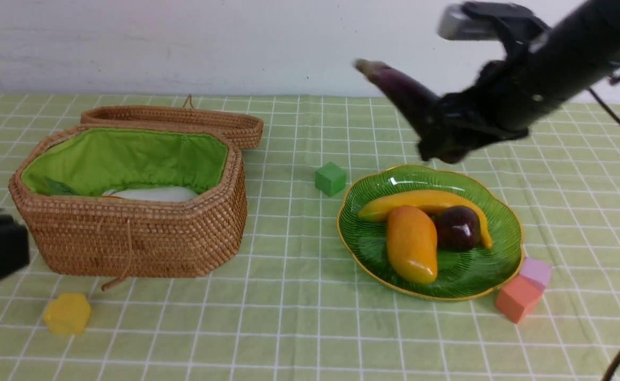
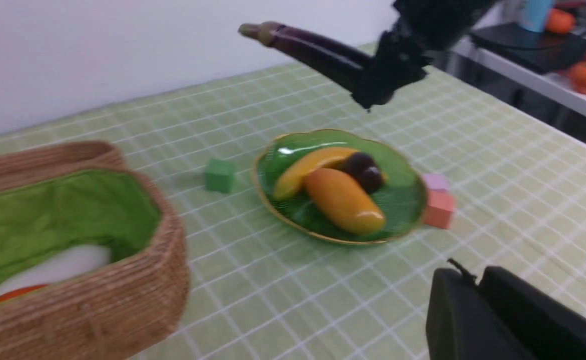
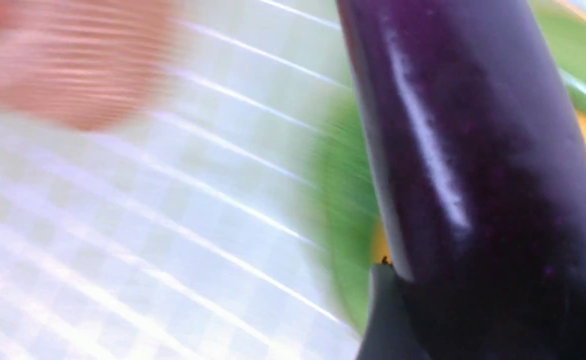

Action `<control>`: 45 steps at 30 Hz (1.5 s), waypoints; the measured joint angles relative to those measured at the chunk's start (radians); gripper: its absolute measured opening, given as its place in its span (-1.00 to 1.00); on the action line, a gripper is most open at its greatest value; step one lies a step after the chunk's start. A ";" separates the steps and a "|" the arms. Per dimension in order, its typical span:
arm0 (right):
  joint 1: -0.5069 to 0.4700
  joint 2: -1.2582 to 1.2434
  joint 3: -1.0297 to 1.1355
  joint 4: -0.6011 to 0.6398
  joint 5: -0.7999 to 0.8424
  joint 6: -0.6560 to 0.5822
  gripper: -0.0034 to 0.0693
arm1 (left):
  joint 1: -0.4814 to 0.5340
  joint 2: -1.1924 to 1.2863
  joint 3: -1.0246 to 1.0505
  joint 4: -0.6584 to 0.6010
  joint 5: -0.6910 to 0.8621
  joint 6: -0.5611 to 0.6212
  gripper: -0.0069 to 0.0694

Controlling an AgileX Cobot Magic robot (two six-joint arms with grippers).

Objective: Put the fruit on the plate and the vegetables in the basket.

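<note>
Checked green tablecloth (image 1: pixel 299 328) covers the whole table. Wicker basket (image 1: pixel 129 238) on the robot's left side, green cloth lining, lid (image 1: pixel 182 119) flipped open and lying behind it. Inside: white radish (image 1: pixel 153 193) plus an orange-red bit of carrot (image 2: pixel 10 295), visible in the front and left wrist views.

Right arm (image 1: pixel 564 69) reaches in from the upper right, raised above the table. Right gripper (image 1: pixel 442 135) pinches the thick end of the dark-purple eggplant (image 1: pixel 400 92), held in the air above the far edge of the plate, stem end pointing up and toward the basket side. Right wrist view is mostly eggplant, rest blurred.

Green gold-rimmed plate (image 1: pixel 479 280) on the right half of the table, holding all three fruits: banana (image 1: pixel 421 201) along the far side, mango (image 1: pixel 411 244) in front of it, mangosteen (image 1: pixel 458 228) beside the mango, touching the banana.

Left gripper (image 2: pixel 478 305) raised at the near left edge, beside the basket, only dark housing in view; jaws pressed together, holding nothing visible.

Small stuff: green block (image 1: pixel 330 179) between basket and plate; orange-pink block (image 1: pixel 516 299) and lilac block (image 1: pixel 536 272) just beside the plate's near right rim; yellow block (image 1: pixel 67 313) in front of the basket.
</note>
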 joint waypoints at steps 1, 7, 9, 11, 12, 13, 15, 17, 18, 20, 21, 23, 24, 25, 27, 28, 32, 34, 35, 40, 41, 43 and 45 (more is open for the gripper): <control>0.054 0.019 -0.041 0.010 -0.025 -0.025 0.24 | 0.000 0.000 0.000 0.080 0.015 -0.079 -0.69; 0.267 0.210 -0.272 0.024 -0.202 -0.133 0.24 | 0.000 -0.011 0.000 0.398 0.102 -0.388 -0.71; 0.306 0.289 -0.342 0.024 -0.259 -0.151 0.24 | 0.000 -0.030 0.000 0.452 0.119 -0.441 -0.72; 0.332 0.373 -0.412 0.024 -0.302 -0.157 0.24 | 0.000 -0.059 0.000 0.490 0.130 -0.480 -0.72; 0.341 0.418 -0.447 0.020 -0.320 -0.161 0.24 | 0.000 -0.073 0.000 0.503 0.135 -0.491 -0.72; 0.343 0.439 -0.462 0.017 -0.329 -0.164 0.24 | 0.000 -0.082 0.000 0.505 0.136 -0.494 -0.72; 0.345 0.500 -0.507 0.013 -0.360 -0.180 0.24 | 0.000 -0.109 0.000 0.508 0.143 -0.501 -0.72; 0.345 0.542 -0.527 0.002 -0.394 -0.214 0.24 | 0.000 -0.129 0.000 0.508 0.150 -0.503 -0.72; 0.344 0.556 -0.531 -0.002 -0.402 -0.225 0.24 | 0.000 -0.134 0.000 0.508 0.153 -0.503 -0.72; 0.343 0.570 -0.534 -0.006 -0.414 -0.241 0.24 | 0.000 -0.141 0.000 0.506 0.158 -0.503 -0.72; 0.343 0.573 -0.534 -0.006 -0.413 -0.242 0.25 | 0.000 -0.141 0.000 0.504 0.161 -0.503 -0.72; 0.343 0.573 -0.535 -0.006 -0.413 -0.242 0.33 | 0.000 -0.141 0.000 0.504 0.161 -0.503 -0.72; 0.343 0.571 -0.537 -0.006 -0.413 -0.236 0.45 | 0.000 -0.141 0.000 0.503 0.159 -0.503 -0.72; 0.343 0.565 -0.538 -0.007 -0.413 -0.229 0.58 | 0.000 -0.141 0.000 0.503 0.157 -0.503 -0.72; 0.343 0.553 -0.538 -0.012 -0.410 -0.220 0.79 | 0.000 -0.141 0.000 0.503 0.150 -0.503 -0.72; 0.343 0.541 -0.538 -0.018 -0.401 -0.218 0.87 | 0.000 -0.141 0.000 0.503 0.147 -0.503 -0.72; 0.343 0.461 -0.538 -0.040 -0.326 -0.218 0.93 | 0.000 -0.141 0.000 0.503 0.143 -0.503 -0.72; 0.343 0.412 -0.538 -0.056 -0.266 -0.209 0.86 | 0.000 -0.141 0.000 0.502 0.143 -0.503 -0.72; 0.343 0.376 -0.539 -0.063 -0.214 -0.197 0.78 | 0.000 -0.141 0.000 0.502 0.143 -0.503 -0.72; 0.343 0.217 -0.542 -0.123 0.091 -0.069 0.27 | 0.000 -0.141 0.006 0.464 0.102 -0.465 -0.72; 0.343 0.181 -0.542 -0.155 0.201 -0.035 0.02 | 0.000 -0.141 0.022 0.439 0.060 -0.438 -0.72; 0.343 0.142 -0.541 -0.193 0.256 0.004 -0.27 | 0.000 -0.141 0.047 0.410 0.009 -0.406 -0.72; 0.343 0.099 -0.517 -0.242 0.272 0.053 -0.62 | 0.000 -0.143 0.092 0.366 -0.067 -0.377 -0.72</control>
